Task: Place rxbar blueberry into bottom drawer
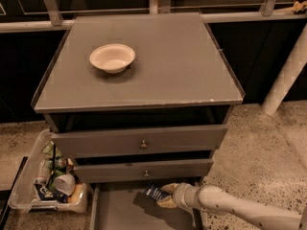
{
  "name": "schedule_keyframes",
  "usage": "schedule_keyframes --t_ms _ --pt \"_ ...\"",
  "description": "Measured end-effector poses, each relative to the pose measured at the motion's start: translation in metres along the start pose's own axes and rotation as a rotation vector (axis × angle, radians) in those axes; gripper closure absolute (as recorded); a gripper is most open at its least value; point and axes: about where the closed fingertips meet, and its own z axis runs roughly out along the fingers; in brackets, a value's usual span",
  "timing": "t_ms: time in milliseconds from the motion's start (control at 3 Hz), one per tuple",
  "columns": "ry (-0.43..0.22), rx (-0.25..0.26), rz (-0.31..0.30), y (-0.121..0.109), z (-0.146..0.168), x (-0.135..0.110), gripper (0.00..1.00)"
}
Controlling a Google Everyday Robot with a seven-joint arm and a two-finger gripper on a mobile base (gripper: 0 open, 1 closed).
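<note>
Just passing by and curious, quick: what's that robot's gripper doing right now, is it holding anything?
Gripper: closed on the rxbar blueberry, over the open bottom drawer.

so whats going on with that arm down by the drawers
The robot's arm reaches in from the lower right, with its gripper low in front of the cabinet, over the open bottom drawer. It is holding the rxbar blueberry just above the drawer floor, not yet let go. The two upper drawers are pushed in. A bowl sits on the cabinet top.
</note>
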Motion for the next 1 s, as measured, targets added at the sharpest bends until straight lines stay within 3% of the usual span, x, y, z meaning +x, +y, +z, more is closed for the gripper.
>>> schedule_keyframes --t_ms 1000 --pt "-0.041 -0.02 -0.037 0.016 0.08 0.046 1.0"
